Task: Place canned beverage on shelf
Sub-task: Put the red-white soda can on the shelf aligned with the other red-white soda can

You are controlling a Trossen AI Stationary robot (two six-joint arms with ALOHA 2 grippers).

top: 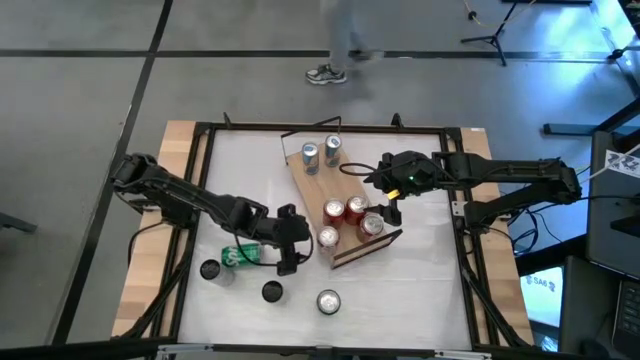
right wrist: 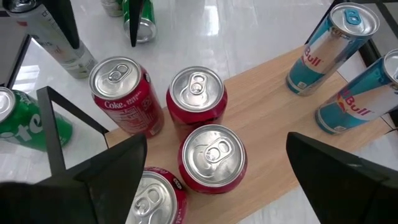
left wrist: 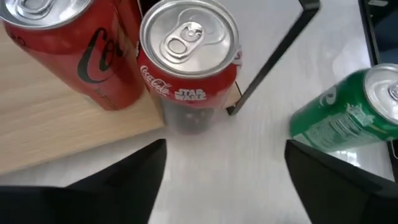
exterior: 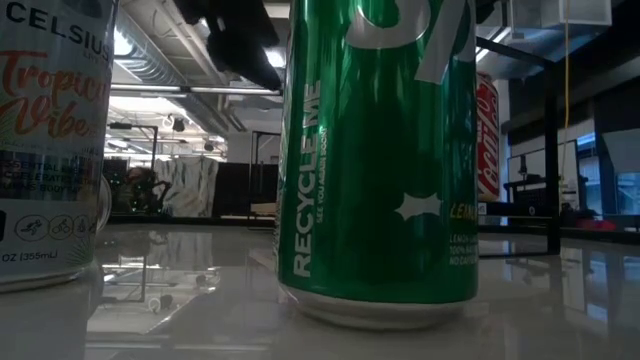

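Two claws work over the white counter point(top: 400, 290). The left claw point(top: 292, 240) sits just off the shelf's point(top: 312, 195) dark-rimmed end, its fingers point(left wrist: 124, 180) spread apart and holding nothing; directly ahead of it in its wrist view a red Star Wars cola can point(left wrist: 188, 62) stands at the corner of the board, with a second red cola can point(left wrist: 74, 53) beside it on the wood. At about eight o'clock from this claw a green soda can point(top: 240, 256) lies on its side on the counter, close by but not held. The right claw point(top: 392, 205) hovers at the shelf's three o'clock edge, fingers also wide apart and empty, looking down on four red cans point(right wrist: 197, 96) grouped upright on the board. The shelf runs diagonally across the counter's middle, its wire-framed end toward twelve o'clock, where two slim blue energy-drink cans point(top: 320, 155) stand. Further out on the counter, toward six o'clock, three more cans stand apart: a dark can point(top: 210, 270), another dark can point(top: 272, 292) and a silver-topped can point(top: 328, 301). Beyond the counter at twelve o'clock a person's shoe point(top: 326, 74) shows on the floor.
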